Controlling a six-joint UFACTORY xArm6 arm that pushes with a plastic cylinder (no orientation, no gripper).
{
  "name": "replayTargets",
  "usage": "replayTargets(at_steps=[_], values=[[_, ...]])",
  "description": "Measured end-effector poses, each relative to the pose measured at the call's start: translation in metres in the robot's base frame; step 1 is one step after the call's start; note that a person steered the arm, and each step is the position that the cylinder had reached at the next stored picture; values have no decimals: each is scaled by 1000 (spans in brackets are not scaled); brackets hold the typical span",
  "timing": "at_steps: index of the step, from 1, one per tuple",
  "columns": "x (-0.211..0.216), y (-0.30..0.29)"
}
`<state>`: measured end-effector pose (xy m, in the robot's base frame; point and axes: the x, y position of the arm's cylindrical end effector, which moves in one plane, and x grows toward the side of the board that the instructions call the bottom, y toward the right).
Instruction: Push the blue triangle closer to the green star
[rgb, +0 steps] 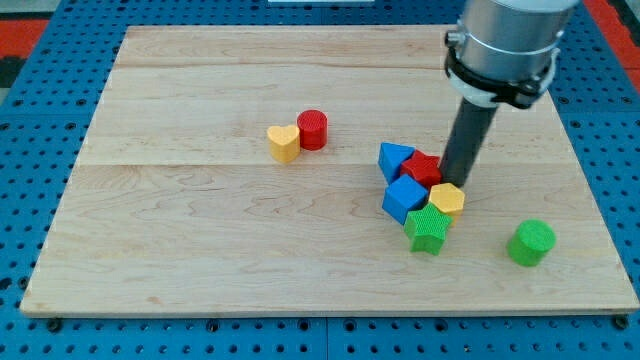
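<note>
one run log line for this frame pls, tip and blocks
my tip: right of red star, above yellow block | blue triangle: cluster top-left | green star: cluster bottom, blue cube between | status: not adjacent

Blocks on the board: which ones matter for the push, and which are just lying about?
Job:
blue triangle
green star
my tip, right of the cluster

Lying about:
red star
blue cube
yellow hexagon
green cylinder
red cylinder
yellow heart

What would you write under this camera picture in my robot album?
My tip beside a red block, with blue triangle and green star clustered close.
</note>
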<state>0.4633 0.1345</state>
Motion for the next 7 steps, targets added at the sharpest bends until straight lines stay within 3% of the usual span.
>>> replayTargets(at_steps=[4, 7], values=[[-79, -76], [1, -89]])
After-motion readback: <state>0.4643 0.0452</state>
